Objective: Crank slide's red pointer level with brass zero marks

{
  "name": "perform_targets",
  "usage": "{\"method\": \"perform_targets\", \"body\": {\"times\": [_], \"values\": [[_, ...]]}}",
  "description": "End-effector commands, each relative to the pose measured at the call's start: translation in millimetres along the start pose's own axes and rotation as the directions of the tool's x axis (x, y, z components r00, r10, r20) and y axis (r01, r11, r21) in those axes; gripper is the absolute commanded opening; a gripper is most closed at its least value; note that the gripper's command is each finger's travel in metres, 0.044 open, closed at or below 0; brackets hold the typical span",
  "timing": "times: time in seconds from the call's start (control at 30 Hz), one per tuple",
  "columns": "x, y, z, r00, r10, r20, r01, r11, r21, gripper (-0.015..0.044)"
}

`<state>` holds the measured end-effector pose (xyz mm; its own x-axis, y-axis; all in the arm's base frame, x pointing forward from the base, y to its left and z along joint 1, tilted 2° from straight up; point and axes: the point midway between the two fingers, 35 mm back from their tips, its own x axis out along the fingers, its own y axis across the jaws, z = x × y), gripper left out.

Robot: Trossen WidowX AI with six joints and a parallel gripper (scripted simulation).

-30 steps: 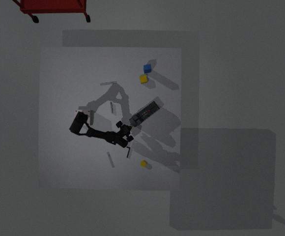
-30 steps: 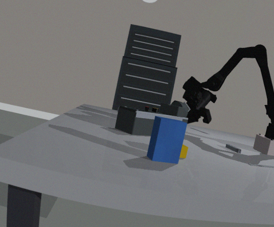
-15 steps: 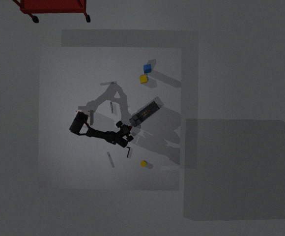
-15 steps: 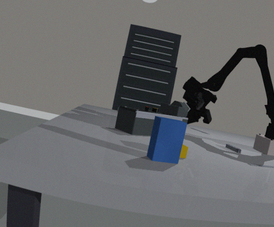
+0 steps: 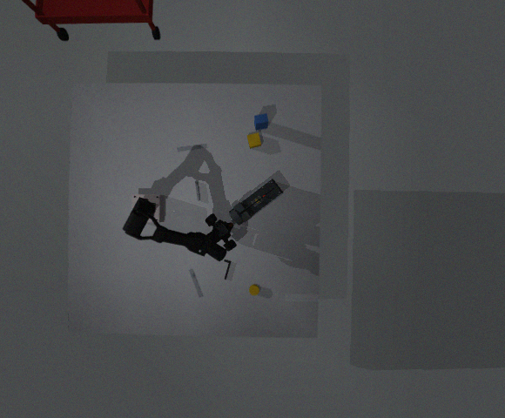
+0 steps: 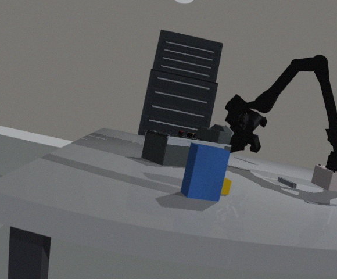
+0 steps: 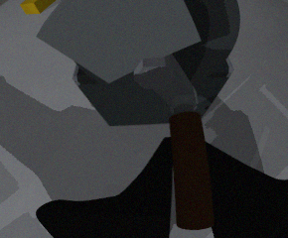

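The machine (image 5: 248, 207) (image 6: 155, 147) (image 7: 119, 40) is a long dark grey box, lying diagonally in the top view. Its small red pointer (image 5: 264, 196) (image 6: 180, 132) is on the top, farther from the crank end than the brass marks (image 5: 256, 200) (image 6: 190, 134); the two look apart, not level. The brown crank handle (image 7: 190, 144) sticks out from a grey crank arm (image 7: 166, 81) at the near end. My gripper (image 5: 230, 225) (image 7: 179, 142) is shut on the handle, with a black finger on each side. The fingertips are hard to make out in the exterior view.
A blue block (image 5: 260, 121) (image 6: 206, 171) and a yellow block (image 5: 253, 139) (image 6: 226, 186) (image 7: 35, 6) stand beside the machine. A yellow cylinder (image 5: 254, 289), a dark angled piece (image 5: 228, 268) and a grey bar (image 5: 198, 191) (image 6: 286, 182) are also on the table.
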<state>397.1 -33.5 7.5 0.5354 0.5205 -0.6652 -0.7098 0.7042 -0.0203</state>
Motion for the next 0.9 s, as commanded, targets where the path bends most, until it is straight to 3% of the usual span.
{"method": "perform_targets", "body": {"times": [0.0, 0.87], "values": [[3.4, 8.2, -3.2, 1.000, 0.019, -0.010, -0.019, 1.000, 0.011, 0.0000], [3.7, 12.0, -3.5, 1.000, 0.019, -0.010, -0.019, 1.000, 0.011, 0.0000]]}}
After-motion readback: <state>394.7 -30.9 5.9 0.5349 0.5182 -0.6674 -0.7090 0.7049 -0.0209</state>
